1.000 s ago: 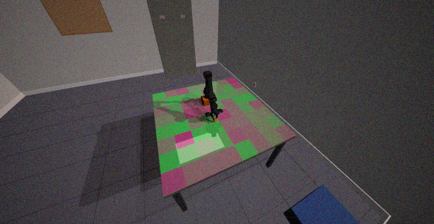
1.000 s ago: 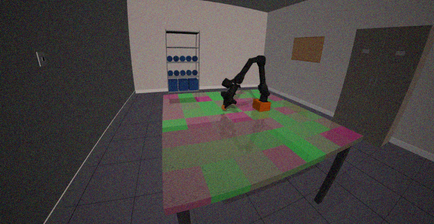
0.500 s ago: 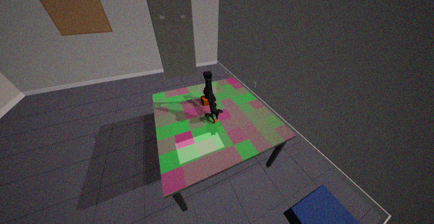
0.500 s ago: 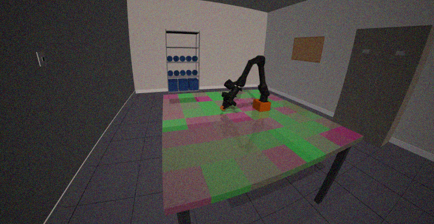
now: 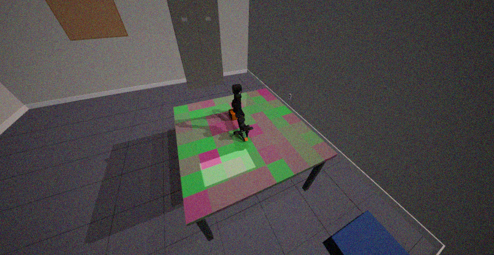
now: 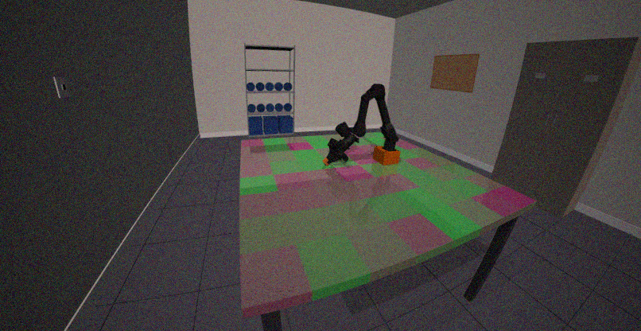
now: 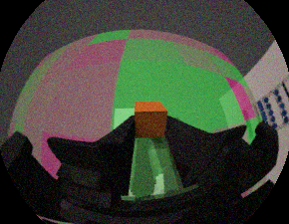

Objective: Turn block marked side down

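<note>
A small orange block (image 5: 246, 138) (image 6: 326, 161) (image 7: 149, 120) sits between my fingertips. My gripper (image 5: 244, 137) (image 6: 328, 160) (image 7: 148, 118) is shut on the block and holds it low over the green and pink checkered table (image 5: 241, 184) (image 6: 340, 220), tilted forward. In the wrist view the block shows plain orange faces; I cannot tell which side is the marked one. The black arm (image 5: 238, 110) (image 6: 372, 108) rises from an orange base (image 6: 386, 155) at the back of the table.
A bright lit patch (image 5: 226, 167) lies on the table in front of the gripper. A blue box (image 5: 366, 235) stands on the floor by the table. A shelf with blue items (image 6: 269, 99) stands at the far wall.
</note>
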You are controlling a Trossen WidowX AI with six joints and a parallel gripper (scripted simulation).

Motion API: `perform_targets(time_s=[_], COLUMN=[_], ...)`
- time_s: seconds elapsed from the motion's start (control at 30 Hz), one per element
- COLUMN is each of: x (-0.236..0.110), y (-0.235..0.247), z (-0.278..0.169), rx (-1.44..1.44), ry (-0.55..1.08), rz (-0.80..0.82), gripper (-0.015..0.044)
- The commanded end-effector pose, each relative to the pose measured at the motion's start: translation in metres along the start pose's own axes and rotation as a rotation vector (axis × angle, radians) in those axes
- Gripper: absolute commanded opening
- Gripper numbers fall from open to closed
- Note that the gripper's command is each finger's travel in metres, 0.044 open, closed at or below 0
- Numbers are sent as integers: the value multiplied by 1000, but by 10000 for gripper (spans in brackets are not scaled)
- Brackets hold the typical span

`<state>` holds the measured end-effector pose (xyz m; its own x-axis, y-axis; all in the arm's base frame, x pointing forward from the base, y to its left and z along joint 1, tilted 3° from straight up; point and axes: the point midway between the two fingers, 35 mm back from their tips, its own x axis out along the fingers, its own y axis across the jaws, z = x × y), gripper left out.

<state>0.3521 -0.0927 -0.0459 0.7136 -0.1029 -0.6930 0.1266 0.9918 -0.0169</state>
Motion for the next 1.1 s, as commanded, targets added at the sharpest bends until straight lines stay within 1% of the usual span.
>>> perform_targets(time_s=[0.0, 0.43, 0.67, 1.07], x=[0, -13, -15, -15], y=[2, 4, 4, 4], z=[-10, -15, -13, -13], rx=[7, -1, -1, -1], ry=[-42, -213, -243, -243], rz=[6, 6, 6, 6], gripper=[0, 0, 0, 0])
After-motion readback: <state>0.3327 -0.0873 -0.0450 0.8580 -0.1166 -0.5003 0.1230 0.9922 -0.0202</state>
